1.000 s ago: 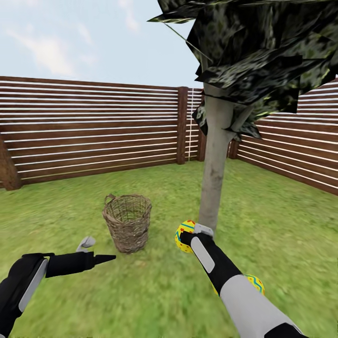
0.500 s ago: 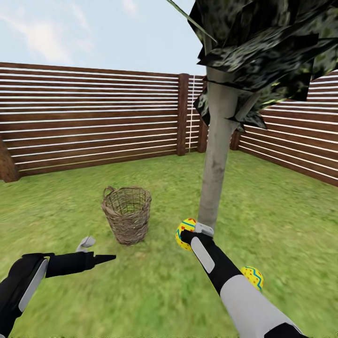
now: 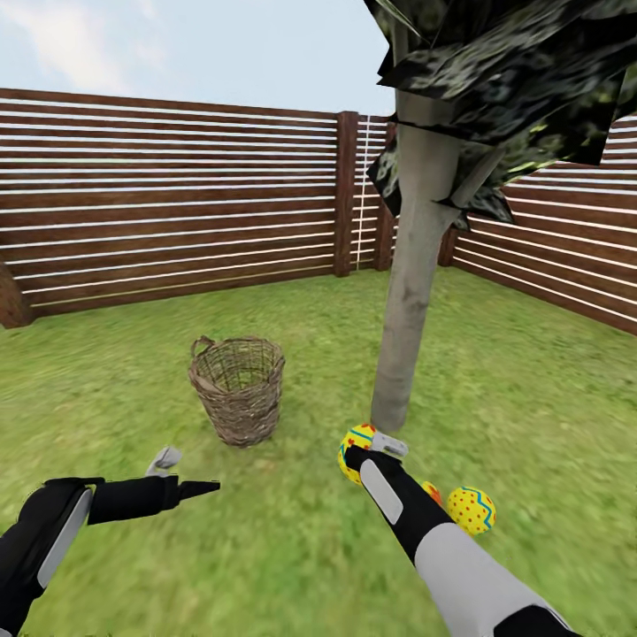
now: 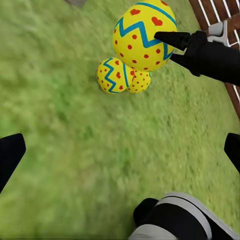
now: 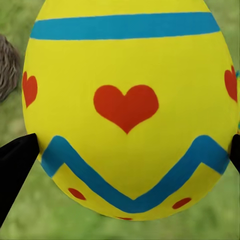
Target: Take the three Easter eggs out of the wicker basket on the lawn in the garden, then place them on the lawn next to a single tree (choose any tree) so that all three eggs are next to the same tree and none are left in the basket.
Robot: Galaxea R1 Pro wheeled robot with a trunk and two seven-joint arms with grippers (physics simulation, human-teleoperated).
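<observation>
My right pincer (image 3: 360, 445) is clamped on the third Easter egg (image 3: 354, 441), one black fingertip pressed to each flank of it in the right wrist view, where its red heart and blue zigzag fill the frame. I hold it just off the lawn (image 3: 292, 540), close to the foot of the tree (image 3: 409, 292) and slightly near-left of the trunk. Over the last second the whole picture has slid, the fence (image 3: 177, 195) and trunk sitting higher and larger, so my head or base has moved rather than the things; the arm keeps its pose relative to me. With that shift, two eggs on the grass (image 3: 471, 510) now show more plainly to the right of my forearm; the left wrist view confirms them lying touching each other (image 4: 120, 76).

The wicker basket (image 3: 237, 387) stands upright to the left of the tree, and through its open weave I see no yellow, so I judge it emptied. My left pincer (image 3: 181, 473) hangs apart and holding nothing over the near-left grass.

What remains, I judge, is to lower this egg beside the other two and let go.
</observation>
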